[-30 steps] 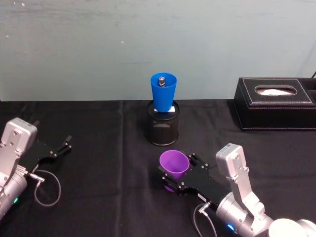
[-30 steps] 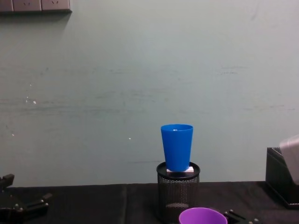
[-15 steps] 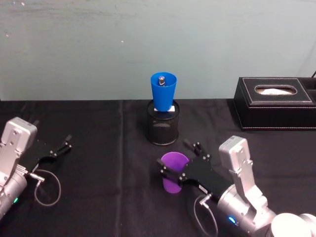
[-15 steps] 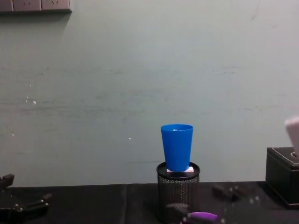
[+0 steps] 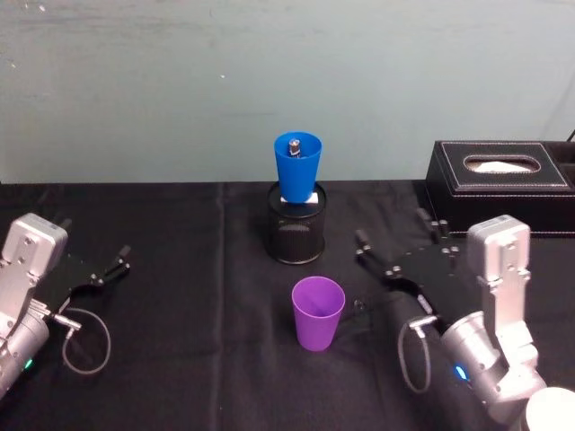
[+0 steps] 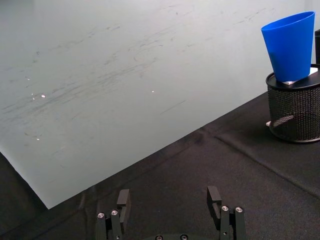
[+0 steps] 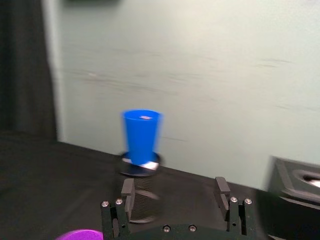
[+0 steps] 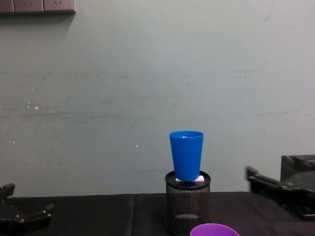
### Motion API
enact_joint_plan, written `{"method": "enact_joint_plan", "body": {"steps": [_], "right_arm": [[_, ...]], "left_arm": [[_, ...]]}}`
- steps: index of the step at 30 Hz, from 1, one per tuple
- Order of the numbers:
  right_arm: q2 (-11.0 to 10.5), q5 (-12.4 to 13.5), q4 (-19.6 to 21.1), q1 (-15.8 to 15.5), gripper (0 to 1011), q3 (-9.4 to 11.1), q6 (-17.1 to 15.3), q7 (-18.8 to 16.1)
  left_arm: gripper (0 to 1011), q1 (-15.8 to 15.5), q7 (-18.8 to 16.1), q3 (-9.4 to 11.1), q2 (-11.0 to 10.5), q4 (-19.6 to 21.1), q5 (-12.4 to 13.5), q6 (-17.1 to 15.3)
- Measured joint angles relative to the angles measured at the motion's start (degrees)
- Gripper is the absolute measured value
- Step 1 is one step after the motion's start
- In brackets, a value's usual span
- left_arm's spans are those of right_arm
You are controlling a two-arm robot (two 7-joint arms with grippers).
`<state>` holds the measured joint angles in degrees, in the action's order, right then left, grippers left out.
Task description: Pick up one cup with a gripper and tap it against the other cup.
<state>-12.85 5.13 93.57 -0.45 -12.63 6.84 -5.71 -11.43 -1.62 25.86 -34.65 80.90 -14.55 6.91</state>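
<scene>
The purple cup (image 5: 318, 312) stands upright on the black cloth in front of the mesh holder, and its rim shows in the chest view (image 8: 214, 230) and the right wrist view (image 7: 80, 235). The blue cup (image 5: 297, 166) sits on top of the black mesh holder (image 5: 297, 235) at the back centre, seen also from the chest (image 8: 186, 155). My right gripper (image 5: 391, 229) hovers open to the right of the purple cup, apart from it, with nothing between its fingers (image 7: 128, 191). My left gripper (image 5: 117, 262) rests open at the far left.
A black tissue box (image 5: 501, 187) stands at the back right, just behind the right gripper. A grey cable (image 5: 85, 337) loops on the cloth by the left arm. A pale wall closes off the table's far edge.
The right gripper has let go of the purple cup and swung right and back. The cup, first held and then set down, now stands free on the cloth. The left arm has not moved.
</scene>
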Motion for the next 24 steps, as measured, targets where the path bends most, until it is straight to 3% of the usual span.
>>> {"method": "enact_joint_plan", "body": {"steps": [2, 9, 16, 24], "right_arm": [[1.11, -1.54, 0.5, -1.21, 1003, 1.33, -0.66, 3.21], [3.72, -5.01, 0.61, -3.14, 1003, 4.07, -1.71, 9.32], [4.74, -5.52, -0.65, -3.54, 1002, 5.63, -1.53, 9.84], [4.71, -5.49, -0.7, -3.51, 1003, 5.55, -1.47, 9.71]], "left_arm": [[1000, 0.0, 0.0, 0.0, 0.0, 0.0, 0.0, 0.0], [1000, 0.0, 0.0, 0.0, 0.0, 0.0, 0.0, 0.0], [1000, 0.0, 0.0, 0.0, 0.0, 0.0, 0.0, 0.0], [1000, 0.0, 0.0, 0.0, 0.0, 0.0, 0.0, 0.0]]}}
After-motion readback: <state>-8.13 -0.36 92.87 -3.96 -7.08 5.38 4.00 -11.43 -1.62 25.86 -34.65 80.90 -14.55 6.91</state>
